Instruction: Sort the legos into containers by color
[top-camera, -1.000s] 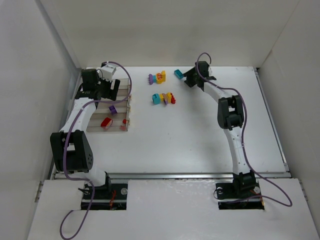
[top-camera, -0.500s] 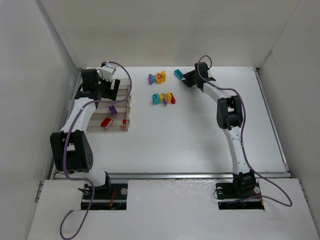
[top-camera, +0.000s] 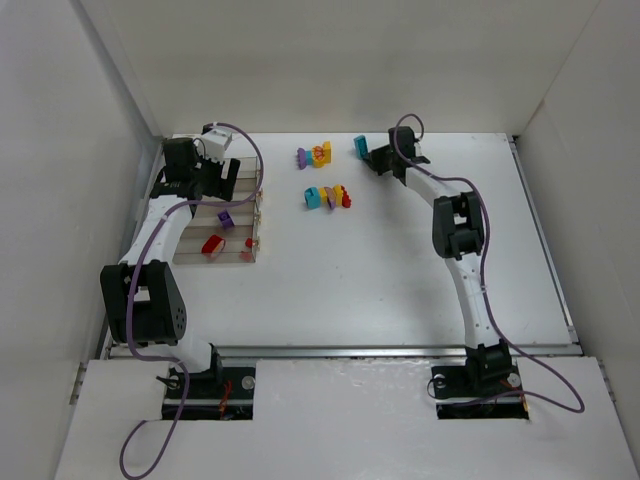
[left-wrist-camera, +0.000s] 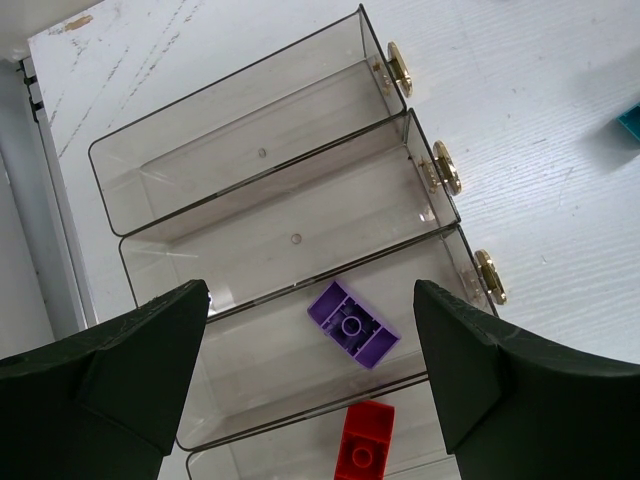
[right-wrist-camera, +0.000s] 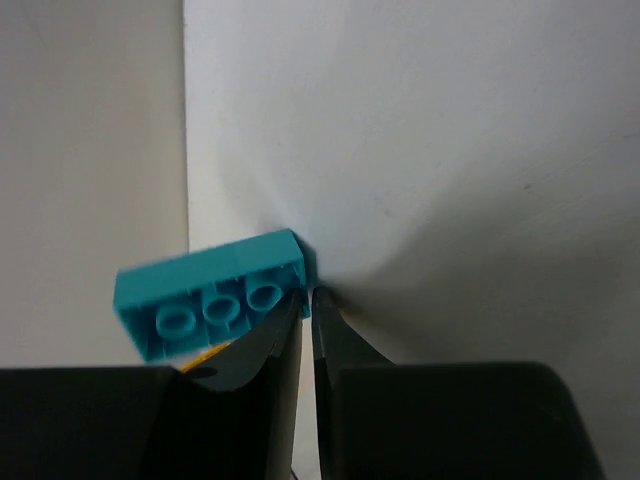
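The containers (top-camera: 205, 222) are four clear smoky bins joined side by side at the table's left. My left gripper (top-camera: 220, 185) hovers open and empty over them (left-wrist-camera: 240, 130). Below it, a purple lego (left-wrist-camera: 352, 325) lies in the third bin and a red lego (left-wrist-camera: 365, 445) in the fourth. My right gripper (top-camera: 369, 155) is at the far middle, its jaws closed to a thin gap on the end of a teal lego (right-wrist-camera: 210, 295), which is tilted with its underside showing. The teal lego also shows in the top view (top-camera: 360, 147).
Loose legos lie in two clusters mid-table: purple and orange ones (top-camera: 315, 155), and cyan, purple, yellow and red ones (top-camera: 328, 196). The back wall stands just behind the right gripper. A side wall runs left of the bins.
My right gripper has moved slightly left and closed on the teal lego, which has tipped up and shifted a little right. The left arm has not moved.
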